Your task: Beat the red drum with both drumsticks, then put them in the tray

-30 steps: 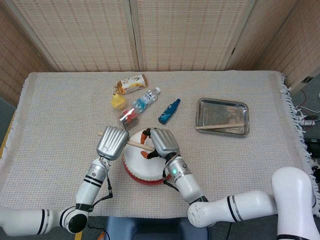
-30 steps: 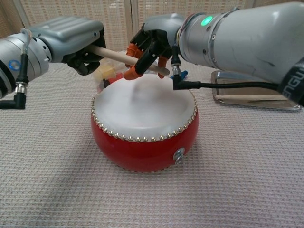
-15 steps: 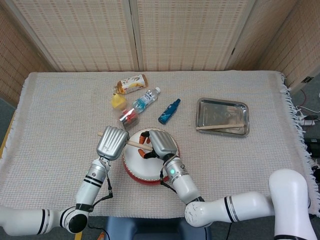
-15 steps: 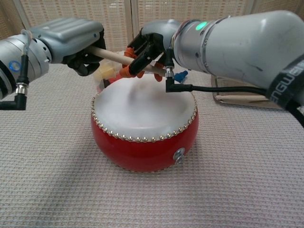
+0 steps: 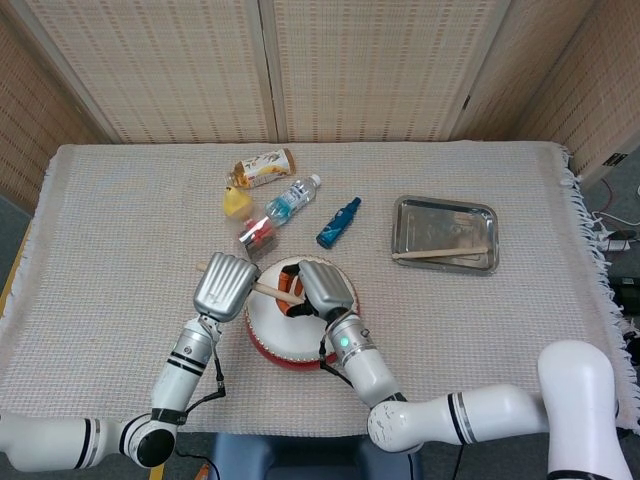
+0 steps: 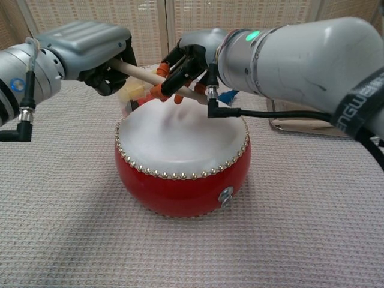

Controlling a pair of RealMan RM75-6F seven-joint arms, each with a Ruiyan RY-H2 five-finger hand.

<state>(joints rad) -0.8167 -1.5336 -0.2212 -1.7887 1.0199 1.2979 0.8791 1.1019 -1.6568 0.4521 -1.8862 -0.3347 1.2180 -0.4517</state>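
Tray [image 5: 445, 232] — head and chest views

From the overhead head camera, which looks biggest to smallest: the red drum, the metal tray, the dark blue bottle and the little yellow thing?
1. Red drum and metal tray: close in apparent size, and the hands hide part of the drum, so I won't rank them.
2. Dark blue bottle.
3. Yellow thing, smallest.
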